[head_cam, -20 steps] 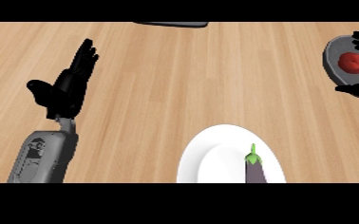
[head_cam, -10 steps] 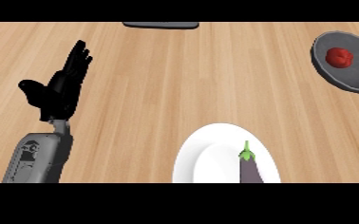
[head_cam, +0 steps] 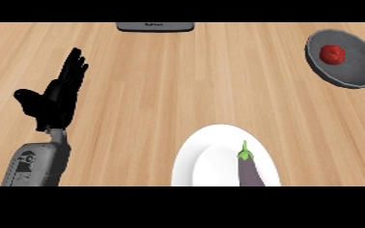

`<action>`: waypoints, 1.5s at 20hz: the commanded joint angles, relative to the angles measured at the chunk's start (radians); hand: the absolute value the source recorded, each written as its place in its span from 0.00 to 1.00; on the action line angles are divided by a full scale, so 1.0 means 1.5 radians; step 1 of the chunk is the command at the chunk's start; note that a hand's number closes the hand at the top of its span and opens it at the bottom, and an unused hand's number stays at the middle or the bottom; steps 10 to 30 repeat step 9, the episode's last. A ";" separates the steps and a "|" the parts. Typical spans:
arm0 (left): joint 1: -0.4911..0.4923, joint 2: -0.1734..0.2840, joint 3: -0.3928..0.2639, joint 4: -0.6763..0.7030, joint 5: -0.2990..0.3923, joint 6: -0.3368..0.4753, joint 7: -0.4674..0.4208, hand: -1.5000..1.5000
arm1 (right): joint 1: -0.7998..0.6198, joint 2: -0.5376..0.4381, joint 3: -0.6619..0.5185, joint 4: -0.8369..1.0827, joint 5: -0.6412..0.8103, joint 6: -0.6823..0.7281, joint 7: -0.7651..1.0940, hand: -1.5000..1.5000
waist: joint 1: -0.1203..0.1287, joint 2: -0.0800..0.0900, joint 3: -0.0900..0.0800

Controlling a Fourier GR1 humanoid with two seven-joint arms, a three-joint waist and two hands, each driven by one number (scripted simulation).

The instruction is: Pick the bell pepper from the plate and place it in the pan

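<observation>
**Red pepper sits in the pan, far from the open left hand**

The bell pepper [head_cam: 333, 54] lies inside the dark pan [head_cam: 318, 63], well away from the left hand [head_cam: 58, 95], across the counter toward its thumb-opposite side and somewhat ahead of it. Nearer, below and to that same side, the white plate [head_cam: 203, 159] carries an eggplant [head_cam: 249, 170]. The left hand rests open, fingers straight and pointing up, holding nothing. A grey object [head_cam: 155, 26] lies ahead at the wooden counter's [head_cam: 185, 82] far edge.
</observation>
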 commanded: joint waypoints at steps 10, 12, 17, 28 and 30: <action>-0.008 0.006 0.004 0.001 -0.001 -0.002 0.011 0.50 | 0.116 -0.042 0.000 -0.064 -0.021 0.153 -0.119 0.00 | -0.005 -0.002 0.000; -0.008 0.006 0.004 0.001 -0.001 -0.002 0.011 0.50 | 0.116 -0.042 0.000 -0.064 -0.021 0.153 -0.119 0.00 | -0.005 -0.002 0.000; -0.008 0.006 0.004 0.001 -0.001 -0.002 0.011 0.50 | 0.116 -0.042 0.000 -0.064 -0.021 0.153 -0.119 0.00 | -0.005 -0.002 0.000; -0.008 0.006 0.004 0.001 -0.001 -0.002 0.011 0.50 | 0.116 -0.042 0.000 -0.064 -0.021 0.153 -0.119 0.00 | -0.005 -0.002 0.000; -0.008 0.006 0.004 0.001 -0.001 -0.002 0.011 0.50 | 0.116 -0.042 0.000 -0.064 -0.021 0.153 -0.119 0.00 | -0.005 -0.002 0.000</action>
